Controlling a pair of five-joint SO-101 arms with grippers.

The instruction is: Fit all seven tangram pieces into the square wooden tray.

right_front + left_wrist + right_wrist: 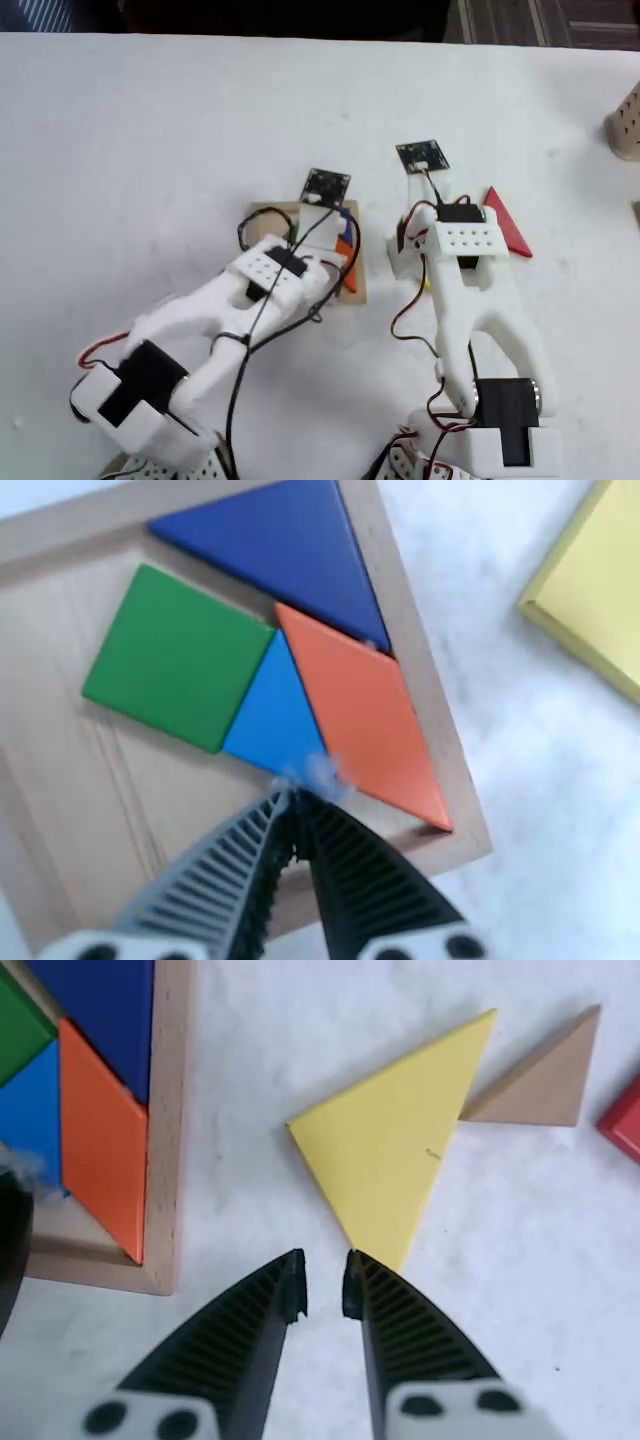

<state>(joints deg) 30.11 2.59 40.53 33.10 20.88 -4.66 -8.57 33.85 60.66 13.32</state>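
The square wooden tray point(415, 680) holds a dark blue triangle point(280, 540), a green square point(175, 655), a light blue triangle point(275, 715) and an orange parallelogram point(365, 715). My left gripper point(293, 805) is shut, with its tips at the light blue triangle's near corner. On the table beside the tray point(170, 1160) lie a yellow triangle point(400, 1150), a small tan triangle point(545, 1075) and a red triangle point(505, 225). My right gripper point(322, 1280) stands narrowly open just short of the yellow triangle's tip, holding nothing.
Both arms lie side by side over the white table point(150, 150), the left one across the tray point(270, 212). A perforated tan object point(625, 125) stands at the far right edge. Open table lies to the left and behind.
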